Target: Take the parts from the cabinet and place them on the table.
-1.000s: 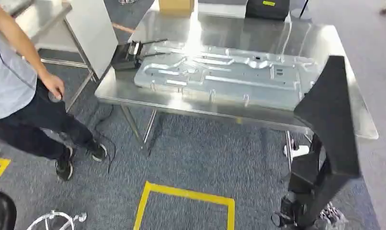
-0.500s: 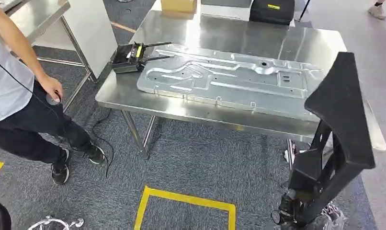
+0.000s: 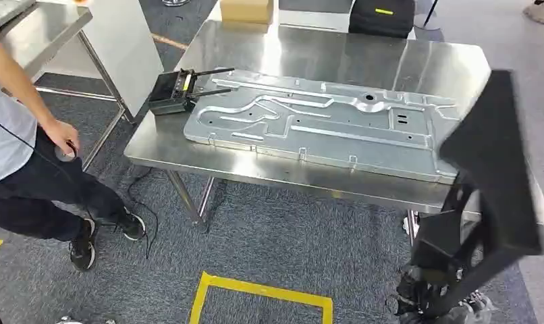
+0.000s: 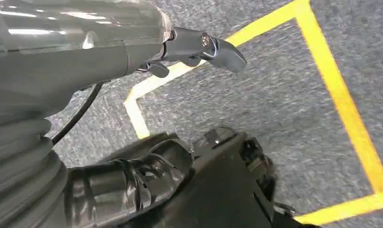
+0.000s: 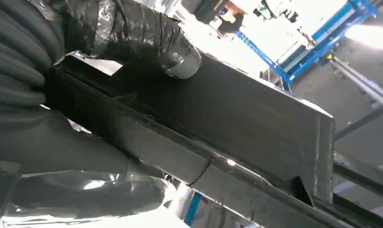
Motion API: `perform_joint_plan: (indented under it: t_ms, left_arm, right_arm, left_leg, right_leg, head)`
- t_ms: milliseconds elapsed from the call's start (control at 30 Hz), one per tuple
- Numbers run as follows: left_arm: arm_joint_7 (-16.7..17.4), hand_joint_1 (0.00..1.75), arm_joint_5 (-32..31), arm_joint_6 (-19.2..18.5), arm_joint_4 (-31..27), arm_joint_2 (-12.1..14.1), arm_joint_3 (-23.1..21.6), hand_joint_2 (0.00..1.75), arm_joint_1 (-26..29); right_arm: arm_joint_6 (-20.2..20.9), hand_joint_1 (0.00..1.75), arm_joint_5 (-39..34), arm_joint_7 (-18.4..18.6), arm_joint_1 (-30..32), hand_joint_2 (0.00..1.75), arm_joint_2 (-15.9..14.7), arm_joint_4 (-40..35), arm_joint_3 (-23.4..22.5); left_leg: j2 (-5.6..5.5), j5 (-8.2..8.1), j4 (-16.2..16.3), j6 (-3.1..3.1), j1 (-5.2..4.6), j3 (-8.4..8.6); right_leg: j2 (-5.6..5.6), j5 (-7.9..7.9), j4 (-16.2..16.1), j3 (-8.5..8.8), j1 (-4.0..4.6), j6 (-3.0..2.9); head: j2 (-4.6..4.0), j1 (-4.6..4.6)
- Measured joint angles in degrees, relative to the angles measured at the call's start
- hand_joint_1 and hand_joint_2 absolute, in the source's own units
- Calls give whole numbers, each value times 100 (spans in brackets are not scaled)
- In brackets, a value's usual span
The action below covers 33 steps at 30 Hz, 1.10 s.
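While the right hand [image 5: 132, 42] grips the black part [image 3: 488, 162] for the table [image 3: 323, 50], the left hand [image 4: 199, 47] hangs slack, holding nothing.

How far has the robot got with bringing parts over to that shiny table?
One pressed metal panel already lies flat on the steel table; who put it there I cannot tell. The right hand grips a black part, carried beside the table and not yet set down. The left hand holds nothing. Placing that part remains.
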Motion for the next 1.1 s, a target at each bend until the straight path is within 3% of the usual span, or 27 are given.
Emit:
perform_joint_plan:
  t_ms: [67,100,133,167,200,267,333,400,467,500,533,600,633,667,700,767,833,900,1000,1033,1100]
  left_arm:
    - [2,0,-13,-4,0,0,-4,175,3]
    - [2,0,-30,-4,0,0,-7,175,9]
    - [2,0,-39,-4,0,0,-9,175,19]
    - [0,0,-44,-7,0,2,-11,175,28]
    - [0,0,-50,-7,0,7,-17,175,22]
    - [0,0,-63,-7,0,11,-26,175,24]
    - [0,0,-68,-9,0,15,-28,175,26]
    - [0,0,-85,-11,0,20,-31,175,13]
    - [0,0,-96,-11,0,28,-31,175,25]
    - [-2,0,-98,-11,0,28,-31,175,24]
    - [-2,0,-98,-11,0,28,-33,175,19]
    - [-2,0,-107,-11,0,26,-35,175,14]
    - [0,0,-116,-13,0,28,-35,175,18]
    - [0,0,-127,-13,0,28,-35,175,23]
    - [0,0,-149,-13,0,28,-37,175,23]
    - [0,0,-184,-22,0,26,-57,175,19]
    - [11,0,-234,-31,4,20,-92,175,-13]
    - [15,0,-245,-41,4,20,-138,175,-17]
    - [9,0,-258,-50,4,22,-186,175,-51]
    - [7,0,-262,-57,4,22,-195,175,-57]
    - [2,0,-267,-72,4,22,-234,175,-57]
  right_arm:
    - [0,175,15,-15,-42,175,0,-37,-2]
    - [0,175,15,-22,-47,175,-2,-57,-9]
    - [0,175,17,-28,-55,175,-2,-72,-11]
    - [0,175,26,-33,-68,175,-4,-96,-20]
    - [0,175,33,-37,-81,175,-4,-131,-24]
    - [0,175,42,-39,-123,175,-9,-203,-28]
    - [0,175,44,-41,-159,175,-11,-245,-33]
    - [0,175,59,-41,-169,175,-13,-275,-37]
    - [0,175,70,-44,-187,175,-15,-324,-42]
    - [0,175,74,-44,-195,175,-15,-339,-42]
    - [0,175,74,-44,-209,175,-18,-352,-41]
    - [0,175,74,-48,-210,175,-31,-354,-48]
    - [0,175,74,-54,-214,175,-39,-358,-52]
    - [0,175,74,-57,-217,175,-61,-380,-55]
    - [0,175,79,-57,-229,175,-83,-418,-55]
    - [0,175,126,-53,-294,175,-151,-505,-55]
    - [2,175,203,-15,-409,175,-262,-557,-55]
    - [2,175,303,41,-530,175,-378,-590,-55]
    - [2,175,456,275,-759,175,-574,-592,-57]
    - [2,175,496,343,-833,175,-621,-592,-55]
    - [2,175,588,549,-971,175,-726,-577,-55]
  left_leg:
    - [1,-360,868,-39,22,-513]
    - [1,-464,1260,-57,31,-778]
    - [2,-445,1481,-71,36,-967]
    - [2,-240,1413,-75,43,-1023]
    - [3,95,1064,-72,48,-938]
    - [5,783,50,-28,49,-576]
    - [4,640,-144,17,3,-440]
    - [-4,587,-127,79,-10,-471]
    - [-6,598,-240,138,55,-398]
    - [-5,584,-279,163,48,-348]
    - [3,568,-292,200,48,-319]
    - [4,511,-289,232,46,-274]
    - [2,477,-286,229,47,-235]
    - [-4,440,-286,224,47,-188]
    - [-16,395,-284,212,48,-118]
    - [-23,289,-281,174,48,45]
    - [-22,204,-254,96,10,53]
    - [-12,203,-307,60,23,51]
    - [0,99,-187,-23,27,86]
    - [-1,-45,116,-32,24,-73]
    - [0,-434,1095,-54,32,-654]
  right_leg:
    - [-15,-57,-3,61,2,-41]
    - [-16,-93,-2,93,5,-42]
    - [-13,-127,0,133,6,-42]
    - [-1,-173,1,199,6,-37]
    - [4,-227,2,275,4,-26]
    - [9,-346,5,433,3,14]
    - [21,-408,26,419,30,87]
    - [8,-417,-23,422,24,131]
    - [11,-480,-10,456,19,203]
    - [2,-548,167,391,14,221]
    - [3,-718,528,187,10,237]
    - [3,-1061,1501,-417,-6,270]
    - [3,-1068,1794,-646,-12,280]
    - [2,-910,1793,-731,-19,285]
    - [1,-607,1517,-676,-27,283]
    - [0,104,531,-332,-29,249]
    - [1,96,179,-181,34,190]
    - [20,45,180,-193,42,141]
    - [25,31,73,-85,-18,47]
    - [13,9,57,-45,-17,12]
    - [-9,-34,59,-4,-5,-30]
  head:
    - [0,-4]
    - [0,0]
    - [0,-4]
    - [0,-2]
    - [0,-2]
    - [0,-2]
    - [0,-7]
    - [0,-2]
    - [0,-4]
    - [0,11]
    - [0,7]
    - [0,7]
    - [0,7]
    - [0,9]
    - [0,7]
    - [0,9]
    - [0,13]
    - [0,9]
    - [0,6]
    - [0,-2]
    - [0,-2]
